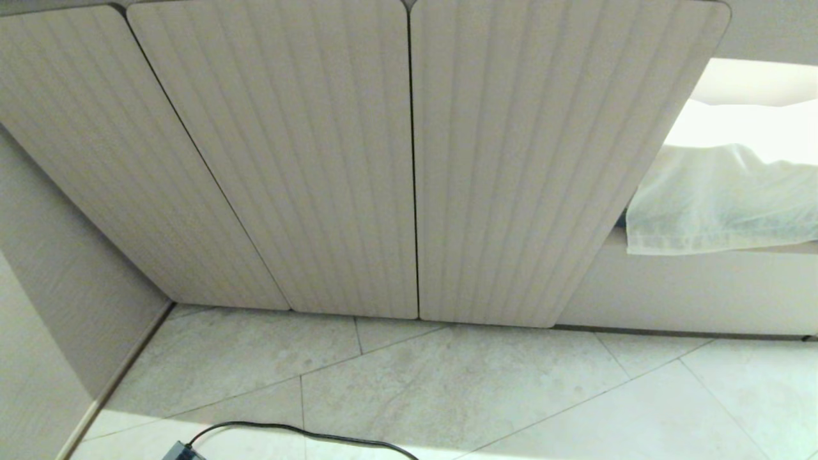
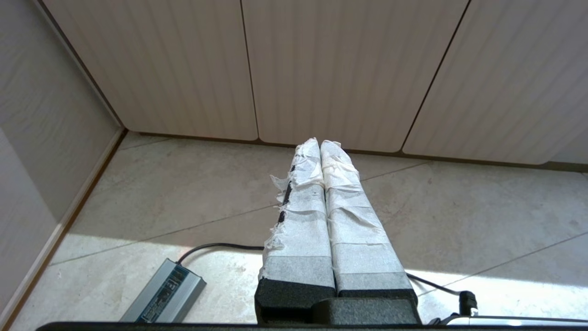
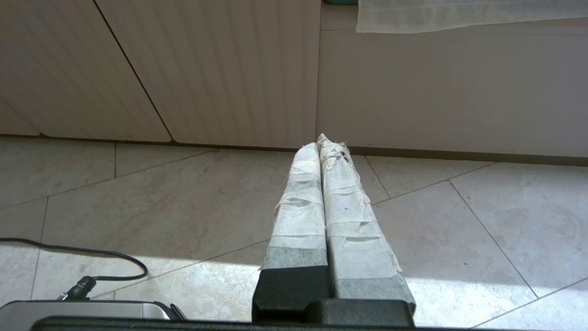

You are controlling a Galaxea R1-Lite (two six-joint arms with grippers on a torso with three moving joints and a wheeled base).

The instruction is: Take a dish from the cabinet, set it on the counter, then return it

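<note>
The cabinet (image 1: 332, 166) fills the head view: beige fluted doors with rounded corners, all closed, reaching down to the tiled floor. It also shows in the left wrist view (image 2: 330, 69) and the right wrist view (image 3: 220, 69). The dish and the counter are out of view. Neither arm appears in the head view. My left gripper (image 2: 320, 143) hangs low over the floor, its tape-wrapped fingers pressed together, empty, short of the doors. My right gripper (image 3: 322, 143) is the same: shut, empty, pointing at the cabinet's base.
A side wall (image 1: 57, 268) closes the corner on the left. A black cable (image 1: 307, 434) and a grey power brick (image 2: 165, 296) lie on the floor tiles. A white cloth (image 1: 722, 198) hangs over a ledge to the right of the doors.
</note>
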